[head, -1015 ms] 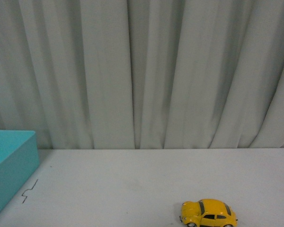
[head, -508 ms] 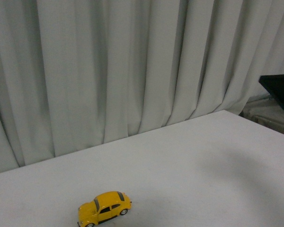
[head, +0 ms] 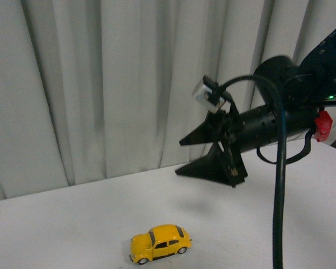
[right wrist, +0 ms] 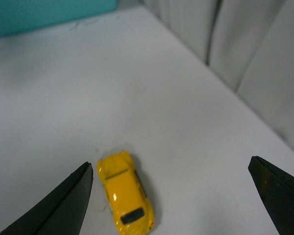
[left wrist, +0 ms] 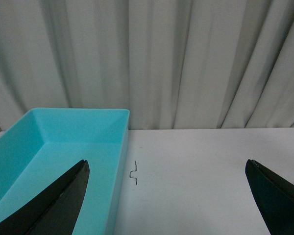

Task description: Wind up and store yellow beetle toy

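Pale grey curtains (head: pixel 101 84) hang in folds across the whole back of the scene. In front of them is the white table (head: pixel 56 224), plain and matte.

The right arm (head: pixel 274 120) reaches in from the right, a black tube held above the tabletop, with a dark cable (head: pixel 279 213) looping down from it and a small camera block on top. On the left side of the table, seen from the left wrist, sits a turquoise bin (left wrist: pixel 118 166), open-topped, its right wall close to the left arm's reach.

The right gripper (head: pixel 179 158) hangs in the air with its jaws spread wide and nothing between them. The left gripper (left wrist: pixel 166 164) is just as wide apart and equally empty (one of its black fingers shows in front of the bin, the other in front of bare table).

The yellow beetle toy (head: pixel 159 244) stands on its wheels at the near part of the table, nose to the left, below and a little left of the right gripper and clear of its fingers. From the right wrist it lies between the two fingers, nearer one of them, touching neither.

Just right of the bin is a thin dark squiggle (left wrist: pixel 134 173) on the tabletop.
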Controlling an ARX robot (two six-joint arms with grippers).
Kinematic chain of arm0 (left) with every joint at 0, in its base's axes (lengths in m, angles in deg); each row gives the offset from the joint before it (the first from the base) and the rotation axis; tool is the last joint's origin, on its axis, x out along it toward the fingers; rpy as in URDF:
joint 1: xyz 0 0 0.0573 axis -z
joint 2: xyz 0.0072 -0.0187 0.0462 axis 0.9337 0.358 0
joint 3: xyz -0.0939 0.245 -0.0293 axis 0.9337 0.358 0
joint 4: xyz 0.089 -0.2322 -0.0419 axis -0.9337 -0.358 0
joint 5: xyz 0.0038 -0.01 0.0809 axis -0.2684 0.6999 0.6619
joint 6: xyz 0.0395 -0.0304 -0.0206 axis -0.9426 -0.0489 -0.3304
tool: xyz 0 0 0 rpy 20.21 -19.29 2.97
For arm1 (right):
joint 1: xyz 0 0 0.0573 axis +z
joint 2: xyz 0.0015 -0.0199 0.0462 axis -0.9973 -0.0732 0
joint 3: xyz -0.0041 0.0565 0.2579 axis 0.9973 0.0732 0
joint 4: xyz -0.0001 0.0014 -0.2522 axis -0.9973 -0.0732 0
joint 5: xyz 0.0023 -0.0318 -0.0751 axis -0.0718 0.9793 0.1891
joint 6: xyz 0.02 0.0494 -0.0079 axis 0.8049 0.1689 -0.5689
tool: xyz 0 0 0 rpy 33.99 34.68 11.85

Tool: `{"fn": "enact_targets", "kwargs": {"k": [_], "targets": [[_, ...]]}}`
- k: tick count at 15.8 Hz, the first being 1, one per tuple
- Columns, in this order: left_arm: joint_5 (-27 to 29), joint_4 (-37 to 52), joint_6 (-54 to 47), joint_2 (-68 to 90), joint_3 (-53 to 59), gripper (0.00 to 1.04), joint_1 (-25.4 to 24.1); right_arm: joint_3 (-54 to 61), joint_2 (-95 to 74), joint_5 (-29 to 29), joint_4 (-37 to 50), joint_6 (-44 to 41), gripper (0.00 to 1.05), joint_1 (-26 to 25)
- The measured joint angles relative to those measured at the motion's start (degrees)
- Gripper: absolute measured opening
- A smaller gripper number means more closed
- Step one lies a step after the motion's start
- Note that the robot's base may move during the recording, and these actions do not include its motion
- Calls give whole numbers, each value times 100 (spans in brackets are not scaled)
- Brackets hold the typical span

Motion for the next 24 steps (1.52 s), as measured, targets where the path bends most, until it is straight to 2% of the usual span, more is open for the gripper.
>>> {"fn": "enact_targets", "kwargs": {"k": [3, 8, 13, 21, 22, 23, 24], "targets": [[0, 0, 0, 0, 0, 98, 0, -223, -210, 72, -586, -562, 98, 37], [0, 0, 0, 0, 0, 98, 0, -916, -800, 459, -2055, -2083, 98, 116], [0, 0, 0, 0, 0, 98, 0, -1285, -1126, 756, -2651, -2918, 98, 212], [0, 0, 0, 0, 0, 98, 0, -1838, -1740, 1128, -3115, -4039, 98, 542], [0, 0, 0, 0, 0, 98, 0, -1869, -1829, 1357, -2752, -4035, 98, 826], [0, 0, 2, 0, 0, 98, 0, -1657, -1895, 1840, -2391, -3497, 98, 1054], [0, 0, 0, 0, 0, 98, 0, -1493, -1906, 2094, -2225, -3040, 98, 1143]]}}
